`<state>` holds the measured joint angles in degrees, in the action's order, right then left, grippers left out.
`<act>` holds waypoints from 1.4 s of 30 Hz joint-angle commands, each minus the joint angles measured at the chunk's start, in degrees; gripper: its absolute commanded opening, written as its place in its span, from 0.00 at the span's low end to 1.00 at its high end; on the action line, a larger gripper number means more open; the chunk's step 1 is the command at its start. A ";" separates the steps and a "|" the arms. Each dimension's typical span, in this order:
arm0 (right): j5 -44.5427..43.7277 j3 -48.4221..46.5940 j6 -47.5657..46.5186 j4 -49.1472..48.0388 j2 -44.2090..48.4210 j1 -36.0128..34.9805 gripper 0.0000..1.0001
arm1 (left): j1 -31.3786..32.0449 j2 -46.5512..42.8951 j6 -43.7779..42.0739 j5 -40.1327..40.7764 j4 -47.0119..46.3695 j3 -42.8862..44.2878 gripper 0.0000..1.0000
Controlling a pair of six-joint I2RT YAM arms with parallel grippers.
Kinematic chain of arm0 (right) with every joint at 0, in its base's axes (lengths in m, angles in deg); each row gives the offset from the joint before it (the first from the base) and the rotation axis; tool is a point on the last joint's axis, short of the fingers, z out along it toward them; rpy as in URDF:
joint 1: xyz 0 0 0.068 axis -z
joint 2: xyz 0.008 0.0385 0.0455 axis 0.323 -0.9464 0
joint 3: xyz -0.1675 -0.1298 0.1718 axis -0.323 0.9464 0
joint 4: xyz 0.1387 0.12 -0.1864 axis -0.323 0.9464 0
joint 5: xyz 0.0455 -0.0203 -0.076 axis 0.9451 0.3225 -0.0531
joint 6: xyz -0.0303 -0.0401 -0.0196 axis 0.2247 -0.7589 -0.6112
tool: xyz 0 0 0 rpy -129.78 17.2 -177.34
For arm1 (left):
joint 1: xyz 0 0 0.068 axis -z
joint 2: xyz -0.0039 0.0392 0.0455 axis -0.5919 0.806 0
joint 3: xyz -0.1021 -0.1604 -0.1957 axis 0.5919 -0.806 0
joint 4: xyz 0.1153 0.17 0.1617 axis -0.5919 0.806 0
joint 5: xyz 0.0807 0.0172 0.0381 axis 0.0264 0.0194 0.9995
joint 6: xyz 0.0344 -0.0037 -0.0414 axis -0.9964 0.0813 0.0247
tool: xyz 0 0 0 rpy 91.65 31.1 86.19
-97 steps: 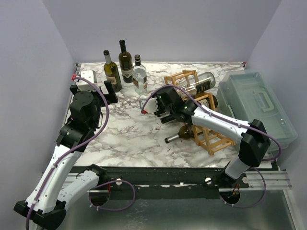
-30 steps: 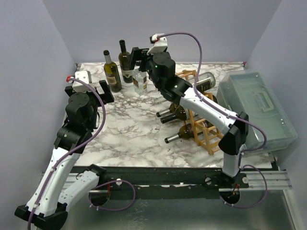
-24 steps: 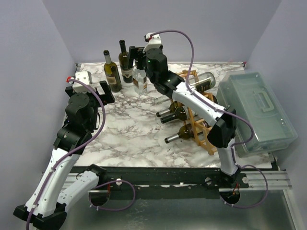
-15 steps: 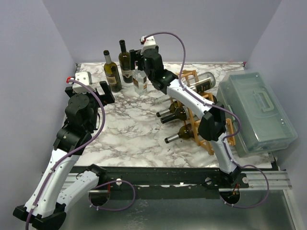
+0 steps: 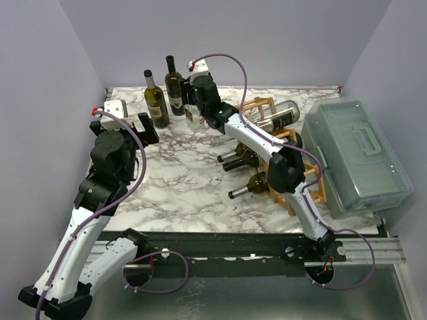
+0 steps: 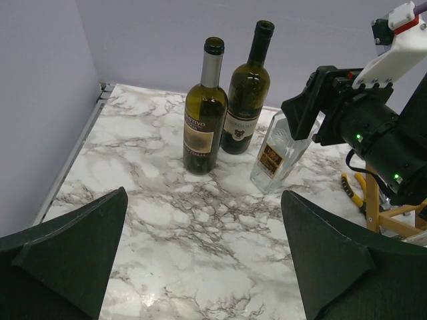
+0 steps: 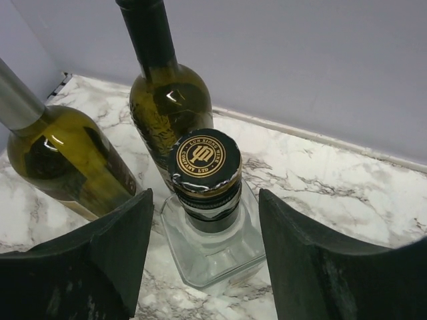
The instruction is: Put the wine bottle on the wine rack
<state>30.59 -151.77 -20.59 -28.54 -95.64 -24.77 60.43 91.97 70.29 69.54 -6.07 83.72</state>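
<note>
Count on the white-grey marble desk [image 5: 180,187]:
- upright dark green glass wine bottles [image 6: 205,110] [image 6: 247,93]: 2
- upright clear square glass bottle [image 6: 275,153]: 1
- bottles lying in rack [image 5: 285,113] [image 5: 241,158] [image 5: 250,186]: 4 that I can make out, partly hidden
- light wooden lattice wine rack [image 5: 255,107]: 1
- translucent grey-green plastic lidded box [image 5: 357,157]: 1

Setting: robot test cell, lab-type. Marble-pattern worktop [image 5: 180,190] is boxed on three sides by plain lavender wall panels [image 5: 267,40]. A metal mounting rail [image 5: 220,243] runs along the worktop's near edge and carries two white robot arms [image 5: 87,220]. Exposed purple cabling [image 5: 231,58] arcs above the worktop's far edge.
</note>
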 commanded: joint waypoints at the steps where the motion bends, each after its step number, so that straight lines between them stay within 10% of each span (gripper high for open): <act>1: -0.67 -1.82 -0.77 -2.59 -2.68 0.57 0.64 | 0.38 -0.37 -0.59 1.54 -1.21 -0.49 0.99; 6: -0.89 -1.84 -1.57 -4.12 -3.74 0.64 0.56 | 0.62 -0.09 -0.68 1.71 -1.24 -0.48 0.99; 10: -0.41 -1.78 -2.20 -4.26 -3.60 0.66 0.25 | 1.00 0.83 -0.77 1.55 -1.20 -0.56 0.99; 17: 3.01 2.03 -0.89 -5.09 3.03 0.66 0.02 | 0.83 1.57 -0.83 1.73 -1.23 -0.56 0.99; 42: 14.04 21.00 -2.61 -11.17 40.02 0.68 0.01 | -0.10 1.08 -0.31 1.90 -1.25 -0.83 0.99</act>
<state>43.62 -131.79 -20.27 -29.65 -64.28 -24.23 60.72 94.07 70.12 69.96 -6.07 83.63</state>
